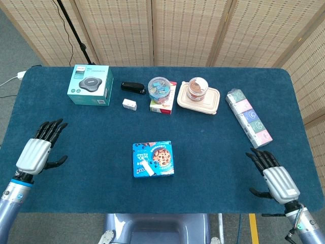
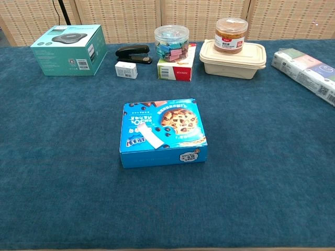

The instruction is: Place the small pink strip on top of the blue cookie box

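Head view: small pink strip (image 1: 146, 167) lies flat on the blue cookie box (image 1: 153, 159), lower centre of frame. Left hand (image 1: 36, 150) at lower left, fingers spread, holding nothing. Right hand (image 1: 274, 178) at lower right, fingers spread, empty.

Chest view: strip (image 2: 150, 135) rests on the box's (image 2: 163, 132) left half, frame centre. No hands visible.

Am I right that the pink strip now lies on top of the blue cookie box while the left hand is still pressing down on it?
Not quite. The pink strip does lie on the blue cookie box, but the left hand hangs open far to the left, touching nothing, as the head view shows.
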`<act>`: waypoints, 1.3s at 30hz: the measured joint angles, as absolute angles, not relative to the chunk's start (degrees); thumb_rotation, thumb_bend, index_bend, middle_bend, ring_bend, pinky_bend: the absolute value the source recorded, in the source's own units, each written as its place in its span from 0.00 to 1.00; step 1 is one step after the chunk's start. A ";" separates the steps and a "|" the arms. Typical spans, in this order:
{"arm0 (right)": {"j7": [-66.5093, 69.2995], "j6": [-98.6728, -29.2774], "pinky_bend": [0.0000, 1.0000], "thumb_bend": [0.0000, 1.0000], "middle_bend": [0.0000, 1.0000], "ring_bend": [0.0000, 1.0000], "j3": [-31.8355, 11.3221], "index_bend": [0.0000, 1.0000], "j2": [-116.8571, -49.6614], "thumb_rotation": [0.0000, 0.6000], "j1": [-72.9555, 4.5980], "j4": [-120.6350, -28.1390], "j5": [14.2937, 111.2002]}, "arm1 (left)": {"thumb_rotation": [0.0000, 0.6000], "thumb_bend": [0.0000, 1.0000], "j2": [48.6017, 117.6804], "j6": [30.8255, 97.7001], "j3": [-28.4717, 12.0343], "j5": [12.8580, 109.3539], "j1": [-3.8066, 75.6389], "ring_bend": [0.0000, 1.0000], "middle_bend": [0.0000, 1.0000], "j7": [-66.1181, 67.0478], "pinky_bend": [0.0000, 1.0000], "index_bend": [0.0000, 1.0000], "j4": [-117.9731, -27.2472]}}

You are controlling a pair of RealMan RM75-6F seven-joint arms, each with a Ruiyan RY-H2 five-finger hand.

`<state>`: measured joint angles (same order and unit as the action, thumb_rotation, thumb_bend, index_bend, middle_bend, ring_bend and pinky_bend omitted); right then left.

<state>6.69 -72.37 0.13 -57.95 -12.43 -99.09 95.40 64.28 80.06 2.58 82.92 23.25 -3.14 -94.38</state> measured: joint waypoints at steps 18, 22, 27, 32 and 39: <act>-12.62 -51.25 0.00 1.00 0.00 0.00 -8.36 0.26 -69.65 1.00 -31.88 -106.77 84.80 | 1.00 0.23 57.82 82.68 0.29 84.74 18.60 0.00 0.00 -14.07 0.00 0.00 -96.17; -15.46 -49.44 0.00 1.00 0.00 0.00 -9.90 0.27 -74.07 1.00 -35.26 -106.26 82.26 | 1.00 0.23 57.46 82.81 -0.15 85.24 18.04 0.00 0.00 -15.35 0.00 0.00 -96.06; -17.96 -47.72 0.00 1.00 0.00 0.00 -11.12 0.27 -79.86 1.00 -38.86 -104.65 80.25 | 1.00 0.23 57.13 82.46 -0.72 85.40 17.60 0.00 0.00 -17.12 0.00 0.00 -95.75; -21.01 -46.88 0.00 1.00 0.00 0.00 -11.60 0.27 -86.01 1.00 -42.23 -101.06 78.26 | 1.00 0.23 56.85 82.25 -1.15 85.88 17.06 0.00 0.00 -18.43 0.00 0.00 -95.48; -23.63 -47.19 0.00 1.00 0.00 0.00 -11.45 0.27 -92.22 1.00 -45.10 -95.60 76.00 | 1.00 0.23 56.33 83.00 -1.71 86.52 15.93 0.00 0.00 -20.19 0.00 0.00 -95.29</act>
